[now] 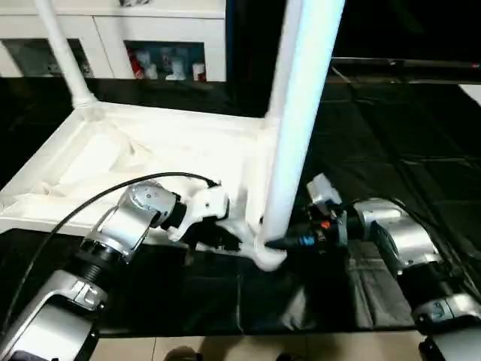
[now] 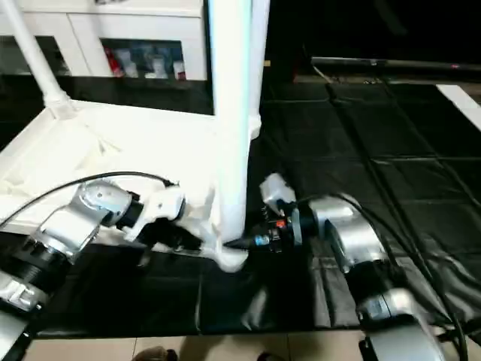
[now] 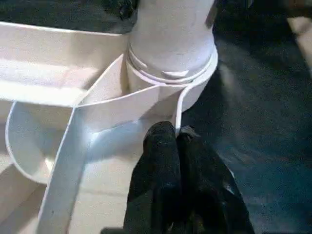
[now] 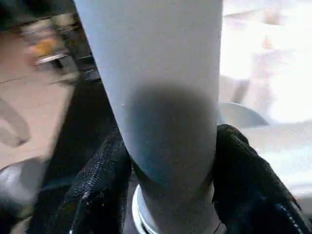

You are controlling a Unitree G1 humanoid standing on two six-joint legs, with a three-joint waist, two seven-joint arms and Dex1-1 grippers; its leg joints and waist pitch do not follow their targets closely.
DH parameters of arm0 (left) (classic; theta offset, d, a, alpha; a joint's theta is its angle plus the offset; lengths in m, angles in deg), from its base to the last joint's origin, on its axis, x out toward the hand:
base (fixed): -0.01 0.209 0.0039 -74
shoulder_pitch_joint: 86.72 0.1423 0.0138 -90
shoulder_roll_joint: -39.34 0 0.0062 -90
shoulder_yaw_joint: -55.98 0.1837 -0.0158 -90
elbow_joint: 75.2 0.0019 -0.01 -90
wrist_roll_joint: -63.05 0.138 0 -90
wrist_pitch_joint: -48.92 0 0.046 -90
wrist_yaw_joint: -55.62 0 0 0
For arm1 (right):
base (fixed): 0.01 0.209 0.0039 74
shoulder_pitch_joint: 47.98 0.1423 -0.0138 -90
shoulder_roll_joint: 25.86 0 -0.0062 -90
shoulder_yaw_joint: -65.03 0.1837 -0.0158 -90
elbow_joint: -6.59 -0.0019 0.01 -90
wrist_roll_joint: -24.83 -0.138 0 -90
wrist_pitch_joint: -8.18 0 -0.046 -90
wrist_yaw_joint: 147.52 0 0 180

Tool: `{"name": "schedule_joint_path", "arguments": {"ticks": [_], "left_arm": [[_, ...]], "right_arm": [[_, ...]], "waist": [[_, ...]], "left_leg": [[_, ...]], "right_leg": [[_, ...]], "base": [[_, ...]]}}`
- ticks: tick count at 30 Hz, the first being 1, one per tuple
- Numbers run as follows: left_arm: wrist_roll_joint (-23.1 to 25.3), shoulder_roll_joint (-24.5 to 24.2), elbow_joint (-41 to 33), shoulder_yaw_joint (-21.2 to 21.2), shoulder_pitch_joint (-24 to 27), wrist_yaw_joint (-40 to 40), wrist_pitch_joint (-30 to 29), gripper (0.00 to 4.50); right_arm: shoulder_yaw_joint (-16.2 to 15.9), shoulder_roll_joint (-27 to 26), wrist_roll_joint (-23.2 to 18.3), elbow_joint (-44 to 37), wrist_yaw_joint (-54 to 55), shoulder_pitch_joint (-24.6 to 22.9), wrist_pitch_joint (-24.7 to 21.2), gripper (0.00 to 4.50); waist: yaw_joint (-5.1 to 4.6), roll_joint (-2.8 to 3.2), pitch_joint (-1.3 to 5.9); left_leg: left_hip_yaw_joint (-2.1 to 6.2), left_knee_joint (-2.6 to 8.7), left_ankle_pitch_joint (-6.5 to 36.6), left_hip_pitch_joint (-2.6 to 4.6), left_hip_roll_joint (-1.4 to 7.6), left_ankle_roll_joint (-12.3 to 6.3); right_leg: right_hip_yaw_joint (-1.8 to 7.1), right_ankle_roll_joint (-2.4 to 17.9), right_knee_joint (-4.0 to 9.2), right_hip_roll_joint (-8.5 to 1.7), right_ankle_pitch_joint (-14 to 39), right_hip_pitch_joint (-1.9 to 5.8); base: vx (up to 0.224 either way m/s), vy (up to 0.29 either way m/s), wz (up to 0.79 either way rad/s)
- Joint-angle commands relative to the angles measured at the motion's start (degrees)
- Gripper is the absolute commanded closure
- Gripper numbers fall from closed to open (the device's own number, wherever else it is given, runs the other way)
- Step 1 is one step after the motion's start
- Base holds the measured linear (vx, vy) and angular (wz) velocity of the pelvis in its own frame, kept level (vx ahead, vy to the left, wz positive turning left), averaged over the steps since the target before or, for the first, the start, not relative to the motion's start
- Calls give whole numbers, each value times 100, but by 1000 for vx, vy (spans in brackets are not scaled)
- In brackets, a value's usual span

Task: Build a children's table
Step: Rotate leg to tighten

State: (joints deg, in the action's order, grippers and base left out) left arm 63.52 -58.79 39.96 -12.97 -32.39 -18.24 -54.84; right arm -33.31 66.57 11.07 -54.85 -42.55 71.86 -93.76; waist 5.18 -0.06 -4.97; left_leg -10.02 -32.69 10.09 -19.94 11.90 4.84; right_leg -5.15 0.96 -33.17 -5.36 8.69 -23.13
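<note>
The white table top lies upside down on a black mat, ribs facing up. One white tube leg stands upright in the near right corner socket. Another leg rises from the far left corner. My right gripper reaches in from the right, low on the near leg. Its black fingers press against both sides of the tube. My left gripper is shut and holds the table top. Its tips pinch the top's rim, just beside that socket.
A white glass-door cabinet stands behind the table top. The black mat stretches to the right, with wrinkles near my right forearm. A strip of light floor runs along the mat's near edge.
</note>
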Motion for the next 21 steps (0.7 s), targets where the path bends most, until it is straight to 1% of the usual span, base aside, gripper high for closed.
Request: {"name": "schedule_joint_path", "arguments": {"ticks": [1,2,3,4,5,6,7,8,9,10,11,12,13,14,15,16,17,19,20,21], "left_arm": [[-55,456,-245,18,113,602,-421,450],[-39,545,-296,-37,135,774,-561,450],[-36,846,-366,-217,140,1284,-946,450],[-43,986,-408,-291,141,1499,-1131,450],[-43,986,-408,-291,141,1499,-1131,450],[-48,1195,-479,-385,154,1814,-1410,450],[-48,1195,-479,-385,154,1814,-1410,450],[-44,1401,-462,-497,145,2164,-1578,450],[-43,1435,-451,-519,140,2227,-1598,450],[-13,1706,-350,-705,76,2810,-1704,450],[1,1786,-334,-769,56,2983,-1746,450],[21,1869,-332,-839,38,3159,-1799,450],[33,1913,-340,-881,31,3243,-1833,450],[49,1978,-358,-944,21,3345,-1887,450],[55,2008,-375,-972,18,3387,-1914,450],[64,2071,-437,-1023,16,3494,-1997,450],[62,2083,-471,-1032,21,3524,-2035,450],[68,2049,-539,-998,50,3521,-2081,450],[70,2043,-546,-993,54,3518,-2084,450],[87,1985,-569,-969,80,3482,-2064,450]], "right_arm": [[-129,-366,120,-46,697,-126,-323,246],[-68,-470,129,-79,924,-152,-390,247],[68,-813,237,1,1699,-100,-555,248],[119,-979,316,46,2097,-64,-623,248],[119,-979,316,46,2097,-64,-623,249],[215,-1265,395,134,2741,9,-725,249],[215,-1265,395,134,2741,9,-725,249],[282,-1532,453,256,3294,103,-756,250],[289,-1572,465,278,3376,119,-755,250],[330,-1856,598,395,4010,228,-721,250],[360,-1950,622,411,4210,257,-745,250],[403,-2054,639,414,4423,283,-794,250],[428,-2108,646,407,4517,293,-827,250],[456,-2177,659,392,4611,304,-872,250],[454,-2210,682,386,4646,308,-887,250],[429,-2286,740,366,4710,309,-891,250],[420,-2318,755,360,4738,306,-877,250],[433,-2359,752,362,4807,300,-845,250],[437,-2365,750,365,4820,301,-842,195],[437,-2348,724,337,4761,278,-802,182]], "waist": [[-56,-33,297],[-72,-34,293],[-128,-42,282],[-192,-41,252],[-220,-38,256],[-271,-40,272],[-336,-47,247],[-352,-32,249],[-407,-14,264],[-427,16,283],[-462,26,280],[-487,43,276],[-512,38,296],[-516,35,307],[-501,35,296],[-501,33,298],[-485,18,318],[-473,25,324],[-470,21,328],[-452,25,338]], "left_leg": [[33,420,1898,65,106,-76],[44,423,1887,51,98,-83],[66,435,1885,0,87,-71],[71,424,1982,8,67,-31],[73,405,2040,39,53,-1],[100,392,2053,24,24,-8],[126,409,2081,-48,17,-3],[139,405,2142,-39,9,-2],[150,401,2177,-48,9,4],[171,408,2248,-18,13,-26],[169,414,2239,-39,27,-23],[183,420,2355,-2,33,-17],[194,433,2381,1,42,-63],[192,443,2336,-18,51,-86],[187,462,2325,-25,57,-125],[167,459,2339,-6,61,-134],[158,459,2243,-9,64,-152],[147,470,2087,-32,76,-173],[140,468,2040,-40,70,-185],[122,460,1966,-28,67,-204]], "right_leg": [[241,805,508,-314,3168,216],[231,760,522,-318,3254,220],[204,654,532,-309,3411,244],[167,540,585,-299,3692,205],[156,471,624,-311,3868,185],[119,366,651,-321,4031,211],[78,266,670,-310,4112,233],[53,196,700,-310,4199,235],[30,170,710,-313,4142,236],[-6,187,744,-310,4006,242],[-3,245,721,-301,3819,245],[-32,321,749,-293,3664,221],[-38,410,728,-292,3402,242],[-28,451,708,-286,3244,263],[-11,513,694,-279,3076,251],[20,581,680,-281,2970,229],[43,656,651,-289,2825,242],[75,766,608,-293,2564,254],[78,784,601,-289,2506,261],[93,816,594,-292,2441,260]], "base": [[0,0,0],[0,0,0],[0,0,0],[0,0,0],[0,0,0],[0,0,0],[0,0,0],[0,0,0],[0,0,0],[0,0,0],[0,0,0],[0,0,0],[0,0,0],[0,0,0],[0,0,0],[0,0,0],[0,0,0],[0,0,0],[0,0,0],[0,0,0]]}}
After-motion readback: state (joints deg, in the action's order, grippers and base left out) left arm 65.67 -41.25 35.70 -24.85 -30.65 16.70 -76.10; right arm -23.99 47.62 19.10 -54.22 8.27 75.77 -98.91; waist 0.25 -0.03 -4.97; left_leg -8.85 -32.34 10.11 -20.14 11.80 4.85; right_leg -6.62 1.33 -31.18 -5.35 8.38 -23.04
